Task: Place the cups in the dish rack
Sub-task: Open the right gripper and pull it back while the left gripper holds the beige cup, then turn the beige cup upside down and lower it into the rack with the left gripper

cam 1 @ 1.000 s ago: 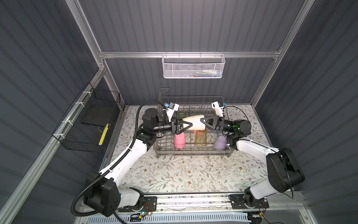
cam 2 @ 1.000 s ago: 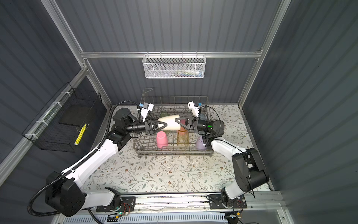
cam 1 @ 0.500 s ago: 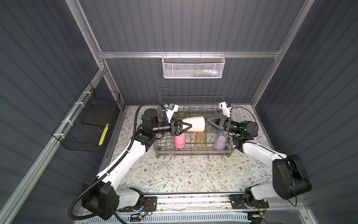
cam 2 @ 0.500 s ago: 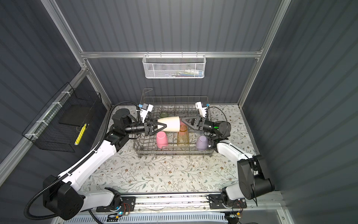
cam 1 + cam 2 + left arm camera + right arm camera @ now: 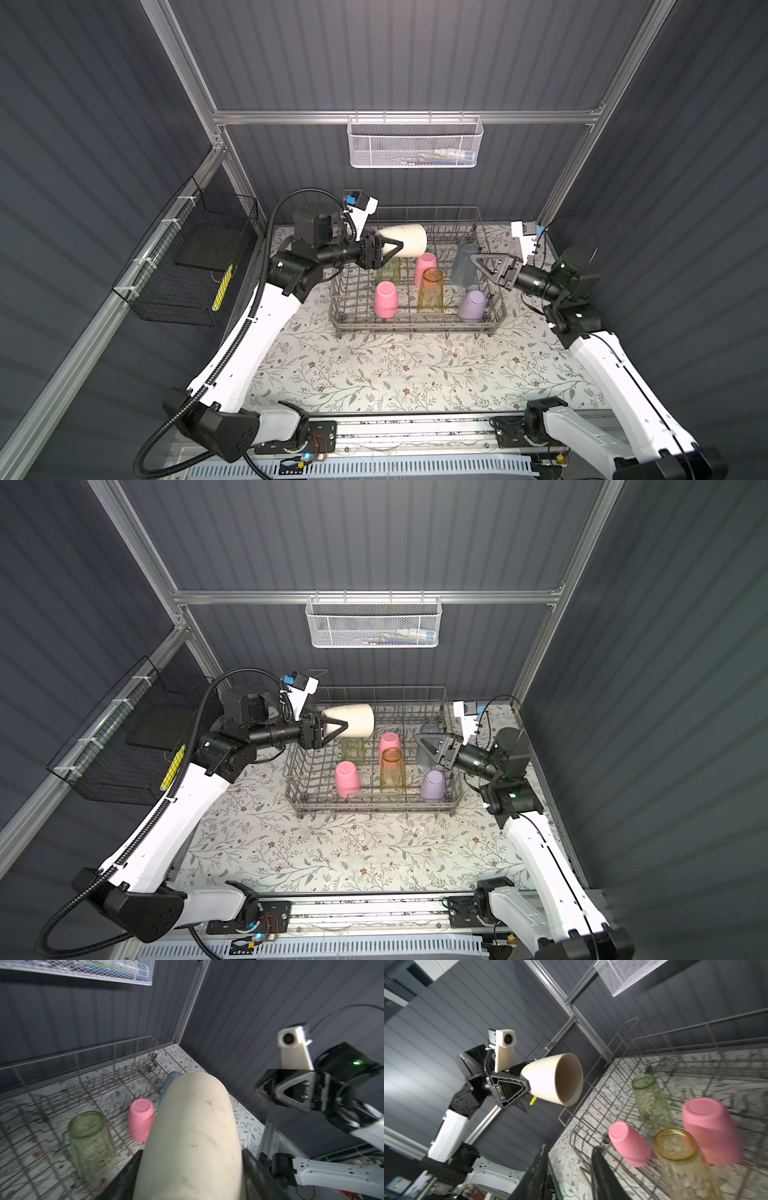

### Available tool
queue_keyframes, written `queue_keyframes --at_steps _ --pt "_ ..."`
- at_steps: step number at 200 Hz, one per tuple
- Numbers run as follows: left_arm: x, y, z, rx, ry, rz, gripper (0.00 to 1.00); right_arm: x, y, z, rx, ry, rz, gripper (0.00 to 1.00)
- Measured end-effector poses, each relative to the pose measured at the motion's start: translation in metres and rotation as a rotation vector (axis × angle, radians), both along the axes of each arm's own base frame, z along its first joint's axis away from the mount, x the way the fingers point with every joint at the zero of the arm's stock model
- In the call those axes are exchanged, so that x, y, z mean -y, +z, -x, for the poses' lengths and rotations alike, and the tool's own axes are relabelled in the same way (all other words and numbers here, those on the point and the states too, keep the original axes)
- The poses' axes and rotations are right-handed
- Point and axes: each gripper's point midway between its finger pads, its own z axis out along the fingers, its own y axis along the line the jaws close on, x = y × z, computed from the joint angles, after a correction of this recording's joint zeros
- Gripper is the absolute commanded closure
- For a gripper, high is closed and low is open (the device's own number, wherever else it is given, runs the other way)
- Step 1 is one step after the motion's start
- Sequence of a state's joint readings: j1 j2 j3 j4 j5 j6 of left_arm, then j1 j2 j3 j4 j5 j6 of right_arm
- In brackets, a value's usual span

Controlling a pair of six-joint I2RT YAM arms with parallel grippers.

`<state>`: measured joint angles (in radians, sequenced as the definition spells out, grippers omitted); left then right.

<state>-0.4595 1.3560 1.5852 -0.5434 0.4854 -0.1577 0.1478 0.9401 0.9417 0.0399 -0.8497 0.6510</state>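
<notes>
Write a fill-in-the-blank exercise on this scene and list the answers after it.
The left claw holds the beige cup turned on its ___.
The right claw holds ___.
The dish rack contains ___ pink cups.
The lilac cup stands at the rack's end nearer the ___ claw.
Missing words: side; nothing; two; right.

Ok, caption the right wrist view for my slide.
Left hand holds the beige cup sideways, mouth toward the camera, above the partly loaded dish rack.
</notes>
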Motion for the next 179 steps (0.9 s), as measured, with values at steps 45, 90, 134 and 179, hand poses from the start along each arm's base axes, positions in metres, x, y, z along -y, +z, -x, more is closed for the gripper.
queue_keyframes --at_steps 45,90,134,179 --pt "-0.03 -0.051 -0.043 -0.112 0.221 -0.27 0.54 0.024 -0.043 0.001 -0.076 -0.137 0.178 0.63" --pt "-0.056 -0.099 -0.061 -0.212 0.344 -0.478 0.54 0.035 -0.071 0.002 -0.142 -0.174 0.243 0.63" --pt "-0.067 -0.121 -0.07 -0.253 0.388 -0.58 0.53 0.039 -0.074 0.001 -0.148 -0.184 0.251 0.63" --pt "-0.072 -0.153 -0.08 -0.306 0.402 -0.677 0.53 0.04 -0.079 0.0 -0.162 -0.181 0.254 0.62"
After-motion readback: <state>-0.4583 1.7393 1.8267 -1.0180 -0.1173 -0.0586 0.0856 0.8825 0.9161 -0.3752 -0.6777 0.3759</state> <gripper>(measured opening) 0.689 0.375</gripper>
